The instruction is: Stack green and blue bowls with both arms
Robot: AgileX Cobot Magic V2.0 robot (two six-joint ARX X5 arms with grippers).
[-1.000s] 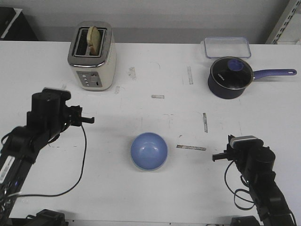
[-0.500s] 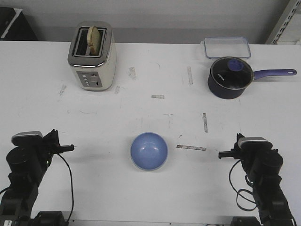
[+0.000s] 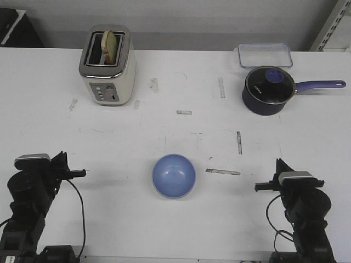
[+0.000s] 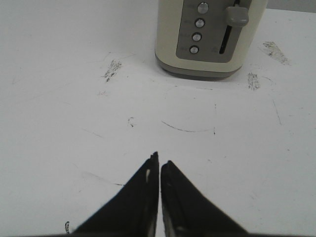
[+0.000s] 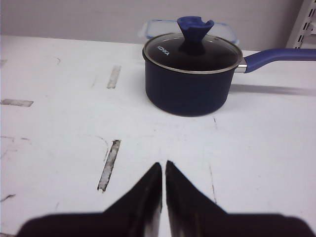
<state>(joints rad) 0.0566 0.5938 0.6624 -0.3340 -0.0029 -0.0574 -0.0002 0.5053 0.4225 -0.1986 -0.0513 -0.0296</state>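
The blue bowl (image 3: 174, 175) sits upright on the white table, front centre, midway between the two arms. No green bowl shows apart from it; I cannot tell whether one sits beneath it. My left gripper (image 3: 61, 159) is well above the table at the front left, shut and empty, well left of the bowl. In the left wrist view its fingers (image 4: 159, 162) are closed over bare table. My right gripper (image 3: 283, 165) is well above the table at the front right, shut and empty, well right of the bowl. In the right wrist view its fingers (image 5: 164, 166) are closed over bare table.
A cream toaster (image 3: 107, 66) with bread stands at the back left, also in the left wrist view (image 4: 210, 37). A dark lidded saucepan (image 3: 269, 90) with a purple handle and a clear lidded box (image 3: 264, 55) stand at the back right; the saucepan also shows in the right wrist view (image 5: 190, 74).
My left arm has drawn back from a raised spot at middle left to the front left corner. My right arm has barely moved. The bowl has not moved.
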